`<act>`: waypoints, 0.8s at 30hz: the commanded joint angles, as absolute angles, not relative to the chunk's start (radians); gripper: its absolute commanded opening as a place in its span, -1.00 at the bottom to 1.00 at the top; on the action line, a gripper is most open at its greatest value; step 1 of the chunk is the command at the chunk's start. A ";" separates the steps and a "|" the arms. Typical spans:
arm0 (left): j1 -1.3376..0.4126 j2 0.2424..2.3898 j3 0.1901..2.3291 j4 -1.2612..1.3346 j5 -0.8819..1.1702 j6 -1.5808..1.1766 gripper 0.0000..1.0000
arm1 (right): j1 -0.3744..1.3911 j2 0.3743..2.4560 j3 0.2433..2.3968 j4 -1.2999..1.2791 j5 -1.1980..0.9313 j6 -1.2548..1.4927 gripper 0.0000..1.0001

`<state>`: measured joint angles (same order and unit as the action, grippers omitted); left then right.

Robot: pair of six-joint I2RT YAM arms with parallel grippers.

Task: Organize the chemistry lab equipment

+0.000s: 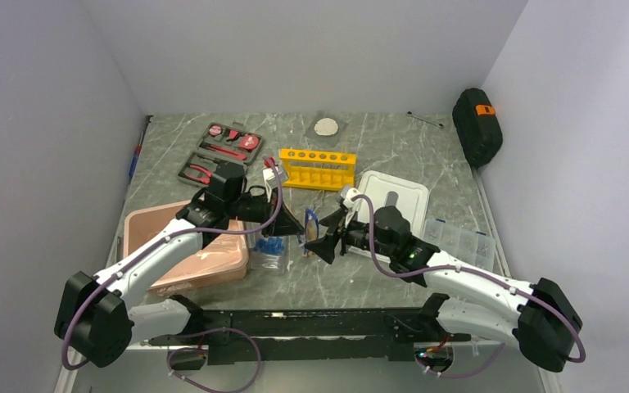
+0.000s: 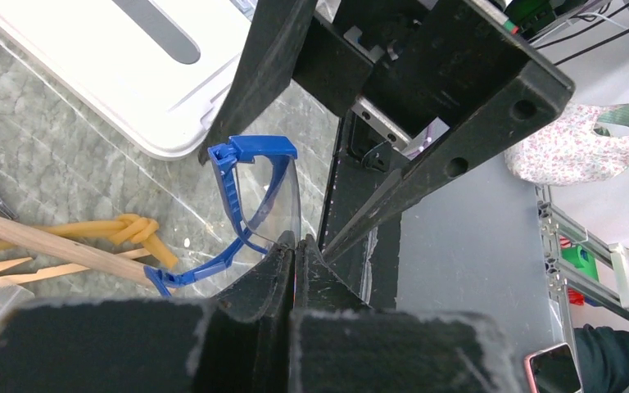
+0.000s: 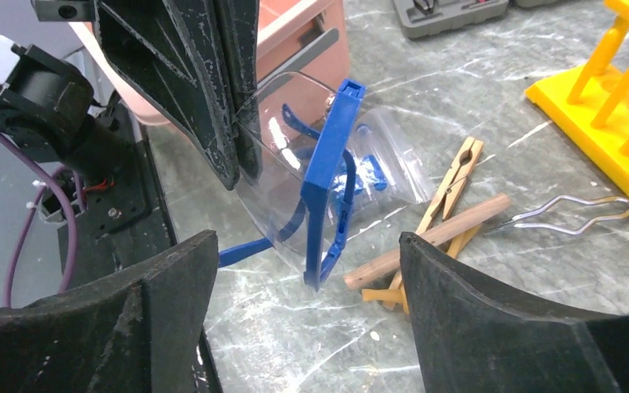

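Pinching the safety glasses (image 2: 258, 195) by their slick lens, left gripper (image 2: 293, 246) clamps; right gripper (image 3: 305, 250) gapes beside them; frame seems sturdier.

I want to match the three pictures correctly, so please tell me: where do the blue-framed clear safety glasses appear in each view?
Top external: blue-framed clear safety glasses, near the picture's centre.
Left wrist: glasses, centre, slightly left.
Right wrist: glasses, centre, frame standing upright.
Shared landmark: left gripper, shut on their clear lens.
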<state>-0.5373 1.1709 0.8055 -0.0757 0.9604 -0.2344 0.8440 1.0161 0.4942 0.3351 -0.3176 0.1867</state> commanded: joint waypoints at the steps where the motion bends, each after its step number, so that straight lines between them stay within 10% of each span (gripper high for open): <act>1: -0.539 1.123 0.812 -0.083 0.930 -0.218 -1.00 | 0.832 0.949 0.503 0.315 -0.295 0.160 0.71; 24: -0.500 0.857 0.987 -0.307 0.374 -0.339 -1.00 | 0.755 0.748 0.474 0.273 0.050 0.158 0.92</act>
<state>-0.5156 0.8799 0.8585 -0.1658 0.5915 -0.2836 0.7689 0.7189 0.4881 0.2268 -0.0078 0.1421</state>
